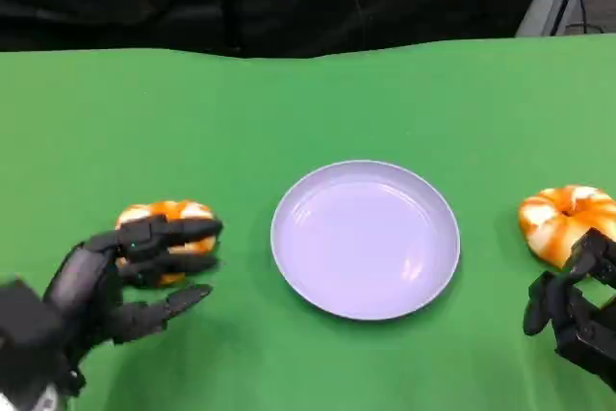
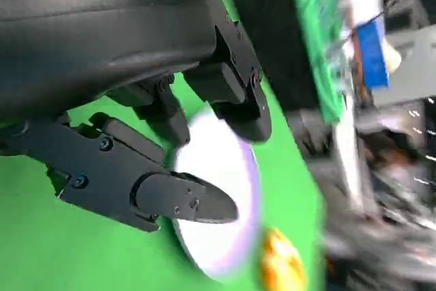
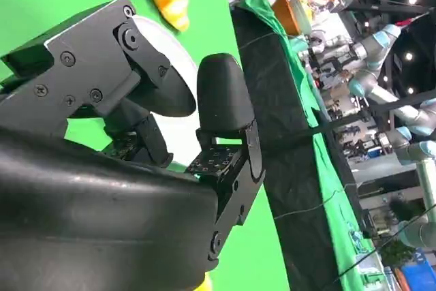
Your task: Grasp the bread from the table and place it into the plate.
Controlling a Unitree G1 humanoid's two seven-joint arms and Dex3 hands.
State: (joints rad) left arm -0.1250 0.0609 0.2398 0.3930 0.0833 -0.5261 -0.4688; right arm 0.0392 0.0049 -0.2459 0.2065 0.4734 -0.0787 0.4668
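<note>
Reaching in from the near left, the left hand (image 1: 125, 271) has its fingers spread in the air above the left bread (image 1: 166, 228). That bread sits on the green table (image 1: 308, 103) just left of the plate (image 1: 365, 238). A second bread (image 1: 568, 223) lies right of the plate, just beyond the right hand (image 1: 573, 310), whose fingers look curled in on nothing. Both buns are round, with no clear long axis
</note>
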